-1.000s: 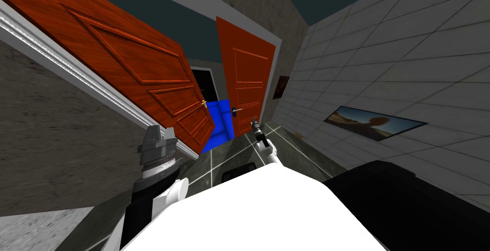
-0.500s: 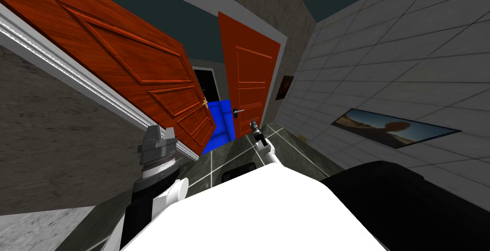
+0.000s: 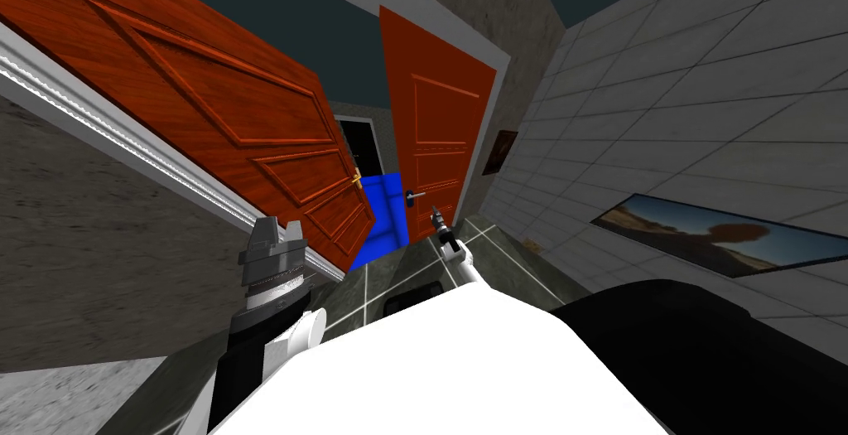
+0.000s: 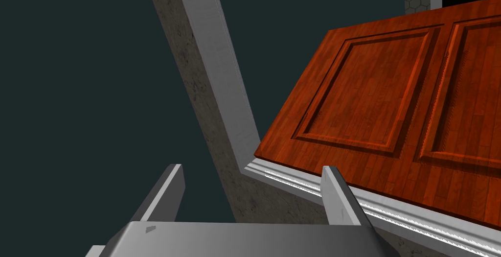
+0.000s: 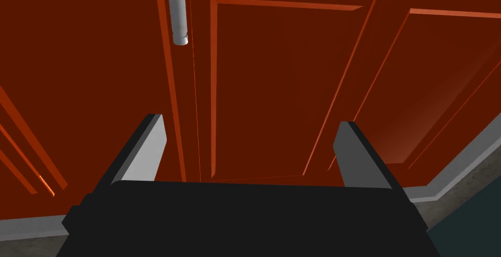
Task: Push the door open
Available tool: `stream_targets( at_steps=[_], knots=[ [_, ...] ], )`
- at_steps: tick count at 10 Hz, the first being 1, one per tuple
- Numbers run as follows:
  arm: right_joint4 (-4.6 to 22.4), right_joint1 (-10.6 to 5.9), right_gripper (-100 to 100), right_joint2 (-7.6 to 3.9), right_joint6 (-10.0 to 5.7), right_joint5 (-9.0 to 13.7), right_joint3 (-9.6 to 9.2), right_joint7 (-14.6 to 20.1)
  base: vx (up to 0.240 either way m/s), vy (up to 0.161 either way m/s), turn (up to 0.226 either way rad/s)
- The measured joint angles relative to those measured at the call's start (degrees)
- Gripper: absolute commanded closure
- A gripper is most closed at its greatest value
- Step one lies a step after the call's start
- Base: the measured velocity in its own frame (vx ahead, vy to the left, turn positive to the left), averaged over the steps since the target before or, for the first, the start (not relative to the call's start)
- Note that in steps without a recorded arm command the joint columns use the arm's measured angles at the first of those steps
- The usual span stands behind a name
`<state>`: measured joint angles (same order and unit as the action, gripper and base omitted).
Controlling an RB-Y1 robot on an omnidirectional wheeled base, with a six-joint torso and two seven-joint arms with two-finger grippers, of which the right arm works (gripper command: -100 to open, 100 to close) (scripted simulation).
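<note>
Right tool [image 5: 249, 124], spread wide, has neared the red door [image 5: 274, 82].

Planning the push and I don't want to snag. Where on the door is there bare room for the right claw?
Bare: the flat door panel straight ahead of the open right claw, bordered by raised mouldings. Crowded: around the silver lever handle, off to one side.

Right pincer [image 5: 248, 121] outstretched, left pincer [image 4: 250, 167] raised, both spread.

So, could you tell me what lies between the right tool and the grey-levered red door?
Nothing: the right wrist view shows the right tool facing the red panelled door, the stretch bare.
</note>
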<state>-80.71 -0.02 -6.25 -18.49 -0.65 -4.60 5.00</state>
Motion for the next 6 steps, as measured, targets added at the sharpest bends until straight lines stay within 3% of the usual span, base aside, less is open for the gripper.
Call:
stream_targets(
  at_steps=[6],
  knots=[
    [6.4,-3.6,-100,0.01,0.55,0.0,-0.31,1.1,0.105,-0.021,0.052]
  ],
)
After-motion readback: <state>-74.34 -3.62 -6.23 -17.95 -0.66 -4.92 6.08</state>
